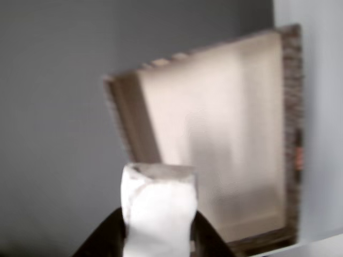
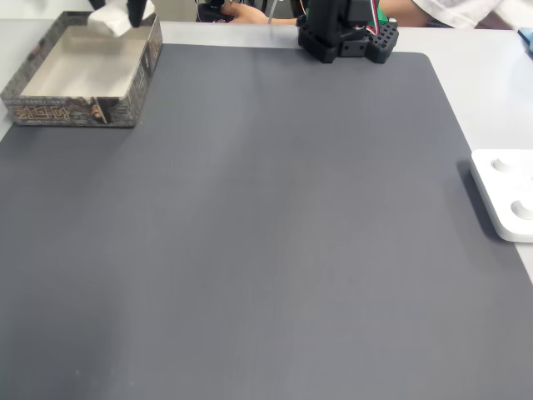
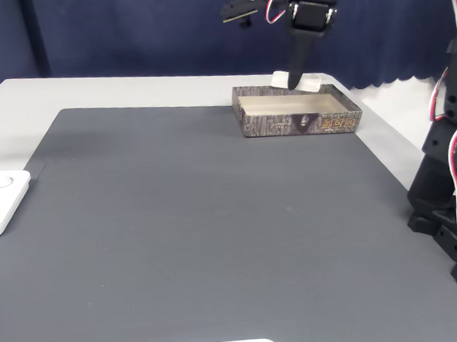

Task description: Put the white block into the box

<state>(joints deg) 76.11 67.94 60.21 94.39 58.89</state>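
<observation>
In the other view, the white block (image 1: pixel 158 214) fills the bottom centre, pinched between two dark fingers (image 1: pixel 104 238); my gripper (image 1: pixel 158 233) is shut on it. Beyond it lies the box (image 1: pixel 292 134), its pale beige inside tilted across the view. In a fixed view the box (image 2: pixel 67 110) sits at the mat's far left corner. The block (image 2: pixel 110 18) hangs at the box's far edge under the gripper (image 2: pixel 133 10). In another fixed view the gripper (image 3: pixel 295 80) points down at the back rim of the box (image 3: pixel 299 124), with the block (image 3: pixel 280 79) showing white above and partly over that rim.
A dark grey mat (image 2: pixel 266 233) covers the table. A flat white device with round knobs (image 2: pixel 506 193) lies at the mat's edge, far from the box. The black arm base (image 2: pixel 346 33) stands at the back edge. A person's hand (image 2: pixel 250 12) rests behind the mat.
</observation>
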